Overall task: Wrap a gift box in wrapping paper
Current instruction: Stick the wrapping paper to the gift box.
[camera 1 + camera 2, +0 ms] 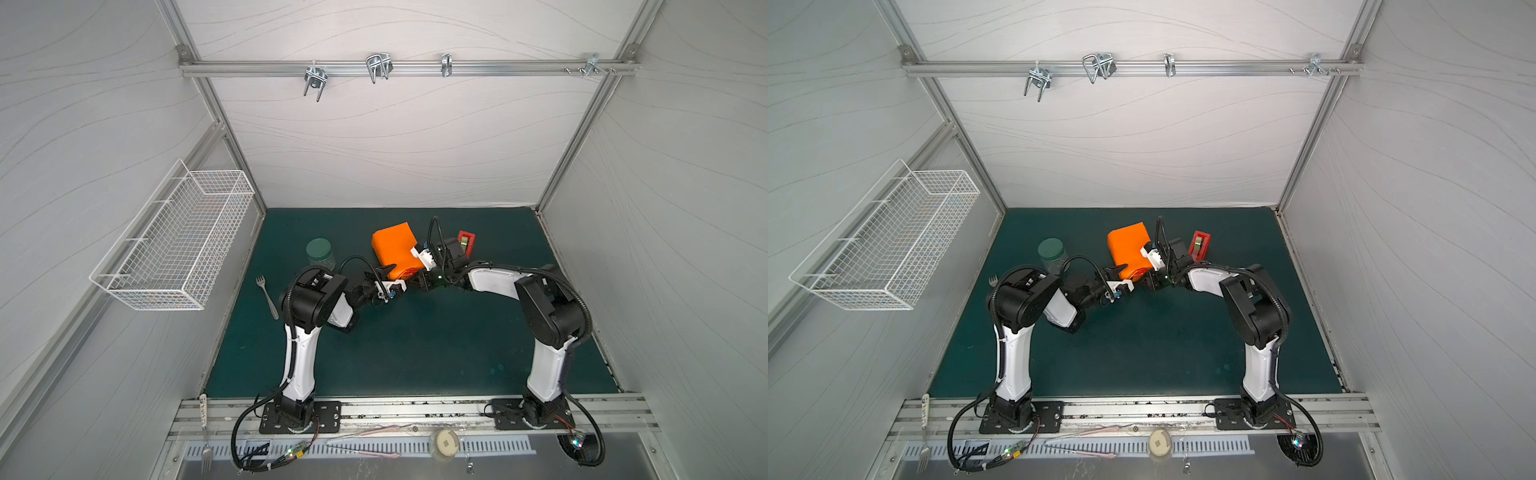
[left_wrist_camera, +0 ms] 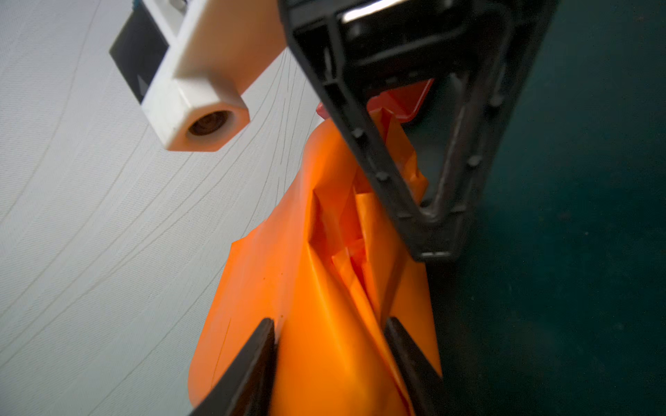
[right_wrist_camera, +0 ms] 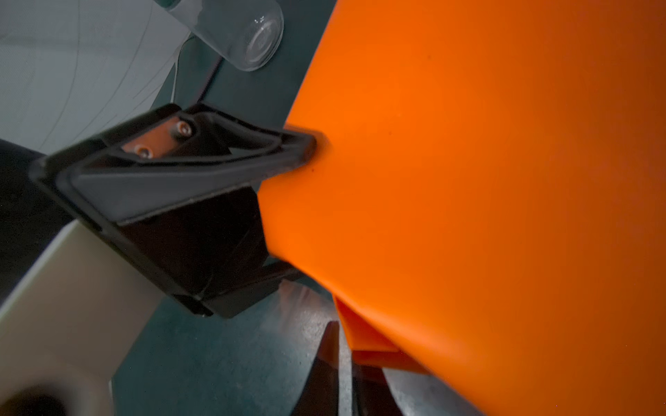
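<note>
The orange wrapping paper (image 1: 394, 248) lies folded round a block shape at the back middle of the green mat in both top views; the gift box itself is hidden inside it. My left gripper (image 2: 329, 324) reaches in from the near left, and its two dark fingers (image 2: 252, 360) clamp the paper-covered end between them. My right gripper (image 3: 344, 345) comes from the right at the near corner. Its jaws are closed to a thin slit with a small folded flap of the paper (image 3: 374, 345) at their tips. Crumpled folds (image 2: 346, 230) show beside the right gripper's finger (image 2: 414, 162).
A red tape dispenser (image 1: 467, 241) stands just right of the parcel, behind the right wrist. A green-lidded glass jar (image 1: 321, 252) and a fork (image 1: 268, 297) lie to the left. A white wire basket (image 1: 174, 241) hangs on the left wall.
</note>
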`<action>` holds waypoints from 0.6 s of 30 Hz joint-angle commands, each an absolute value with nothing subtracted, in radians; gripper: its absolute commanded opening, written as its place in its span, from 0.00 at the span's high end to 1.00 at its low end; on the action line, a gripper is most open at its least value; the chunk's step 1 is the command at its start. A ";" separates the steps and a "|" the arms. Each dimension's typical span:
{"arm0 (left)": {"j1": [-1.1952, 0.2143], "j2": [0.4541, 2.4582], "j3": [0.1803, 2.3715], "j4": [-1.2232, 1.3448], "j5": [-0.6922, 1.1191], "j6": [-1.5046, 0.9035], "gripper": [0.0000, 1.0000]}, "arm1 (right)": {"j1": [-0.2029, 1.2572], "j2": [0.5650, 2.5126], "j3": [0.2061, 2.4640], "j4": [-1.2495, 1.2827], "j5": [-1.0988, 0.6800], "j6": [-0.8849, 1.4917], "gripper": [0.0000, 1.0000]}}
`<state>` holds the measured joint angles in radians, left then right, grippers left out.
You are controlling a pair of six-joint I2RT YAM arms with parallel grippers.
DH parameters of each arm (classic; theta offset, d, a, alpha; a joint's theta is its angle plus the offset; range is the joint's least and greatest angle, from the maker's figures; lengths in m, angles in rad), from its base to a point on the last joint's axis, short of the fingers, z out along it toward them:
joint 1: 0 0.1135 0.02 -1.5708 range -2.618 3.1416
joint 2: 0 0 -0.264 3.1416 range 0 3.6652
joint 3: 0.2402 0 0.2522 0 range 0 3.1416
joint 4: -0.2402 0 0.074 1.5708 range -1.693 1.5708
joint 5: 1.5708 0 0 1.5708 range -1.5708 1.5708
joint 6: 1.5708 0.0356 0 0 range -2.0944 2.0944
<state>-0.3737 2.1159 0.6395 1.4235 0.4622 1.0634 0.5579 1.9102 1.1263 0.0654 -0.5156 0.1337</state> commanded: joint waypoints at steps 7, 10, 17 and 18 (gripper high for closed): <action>-0.370 2.143 0.646 1.409 0.458 1.062 0.49 | 0.538 1.949 1.187 0.083 -0.518 0.146 0.89; -0.370 2.143 0.646 1.409 0.460 1.065 0.49 | 0.537 1.943 1.194 0.080 -0.520 0.145 0.90; -0.370 2.144 0.646 1.409 0.459 1.063 0.49 | 0.537 1.950 1.218 0.078 -0.531 0.155 0.91; -0.370 2.143 0.645 1.408 0.461 1.064 0.49 | 0.537 1.951 1.220 0.078 -0.532 0.156 0.91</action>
